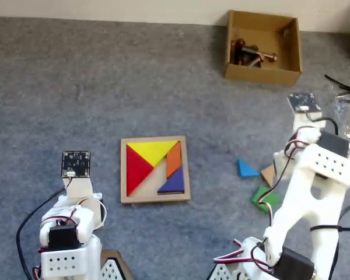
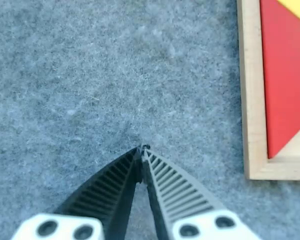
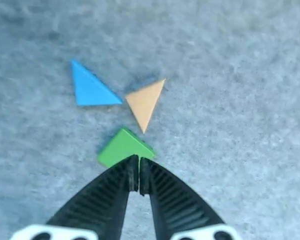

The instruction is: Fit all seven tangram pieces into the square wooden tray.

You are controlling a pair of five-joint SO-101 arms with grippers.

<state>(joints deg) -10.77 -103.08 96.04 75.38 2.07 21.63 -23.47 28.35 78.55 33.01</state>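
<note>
Hiding a corner of the green wooden square (image 3: 121, 147), my right pincer (image 3: 139, 176) is clenched empty near the blue triangle (image 3: 89, 91) and tan triangle (image 3: 145, 102). My left pincer (image 2: 141, 156), clenched too, flanks the square wooden tray (image 2: 251, 100), partly cut off.

There was one square wooden tray (image 1: 123, 175). The tangram pieces numbered seven. Five were triangles: one yellow triangle (image 1: 153, 150), one red triangle (image 1: 136, 169), one purple triangle (image 1: 174, 184), one blue triangle (image 1: 245, 168) and one tan triangle (image 1: 269, 174). There was one orange parallelogram (image 1: 174, 159) and one green square (image 1: 263, 197). Four pieces lay inside the tray and three outside it. There was one cardboard box (image 1: 261, 73). There were two arms, the left arm (image 1: 70, 227) and the right arm (image 1: 306, 192).
</note>
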